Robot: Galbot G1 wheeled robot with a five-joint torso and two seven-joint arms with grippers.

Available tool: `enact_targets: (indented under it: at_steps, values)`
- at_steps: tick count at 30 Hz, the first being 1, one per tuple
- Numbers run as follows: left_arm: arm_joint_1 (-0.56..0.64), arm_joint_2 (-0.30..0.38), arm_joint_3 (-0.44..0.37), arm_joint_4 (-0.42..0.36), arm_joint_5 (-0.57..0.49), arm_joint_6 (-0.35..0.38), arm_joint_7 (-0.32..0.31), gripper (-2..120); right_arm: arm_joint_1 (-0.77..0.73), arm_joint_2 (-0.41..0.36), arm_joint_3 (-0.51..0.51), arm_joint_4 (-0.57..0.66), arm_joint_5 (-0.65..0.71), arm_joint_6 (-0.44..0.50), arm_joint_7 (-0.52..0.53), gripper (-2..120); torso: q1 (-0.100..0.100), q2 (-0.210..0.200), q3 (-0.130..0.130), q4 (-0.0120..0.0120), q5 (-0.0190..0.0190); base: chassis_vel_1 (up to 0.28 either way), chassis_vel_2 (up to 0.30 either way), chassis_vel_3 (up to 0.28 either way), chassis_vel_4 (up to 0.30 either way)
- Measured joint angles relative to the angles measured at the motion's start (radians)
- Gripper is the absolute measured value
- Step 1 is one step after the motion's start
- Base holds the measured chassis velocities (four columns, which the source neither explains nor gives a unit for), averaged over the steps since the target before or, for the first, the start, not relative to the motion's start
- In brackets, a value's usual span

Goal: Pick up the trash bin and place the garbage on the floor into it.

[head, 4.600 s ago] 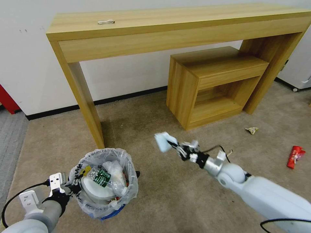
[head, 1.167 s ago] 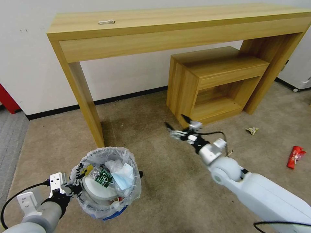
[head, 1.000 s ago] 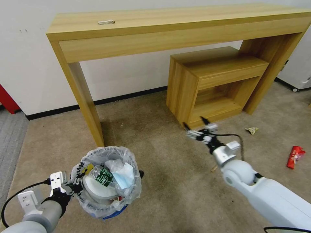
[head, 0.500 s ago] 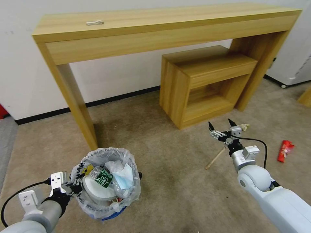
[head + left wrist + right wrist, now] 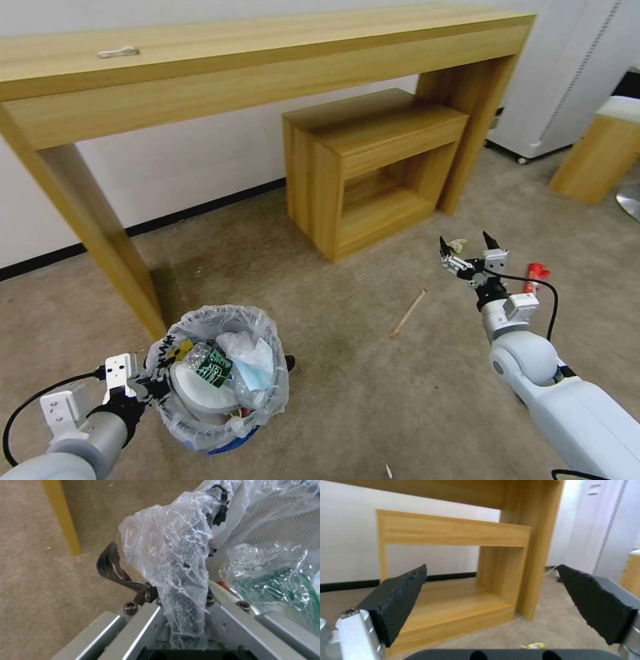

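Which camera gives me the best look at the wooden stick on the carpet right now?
Head view: the wooden stick lies whole on the floor, to the left of the right gripper. From neither wrist view can it be made out.

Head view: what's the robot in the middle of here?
It is collecting litter off the beige carpet. The left gripper is shut on the rim of the trash bin, which already holds slippers, a bottle and a blue mask. The right gripper is open and empty, held out above the floor toward the pieces left: a wooden stick, a crumpled yellowish scrap and a red packet.
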Motion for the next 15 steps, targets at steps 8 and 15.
enact_targets:
  at_steps: [8,15]
  values:
    - [0.0,0.006,0.001,0.003,-0.002,0.0,0.0,1,0.014,0.02,0.0,-0.017,0.002,0.013,-0.003,100,0.0,0.0,0.0,0.0,0.0,-0.072,-0.074,-0.087,-0.082]
    - [0.0,0.015,0.003,0.007,-0.003,0.001,0.0,1,0.009,0.021,0.031,-0.017,0.009,0.014,-0.008,100,0.0,0.0,0.0,-0.0001,-0.0001,-0.087,-0.088,-0.078,-0.09]
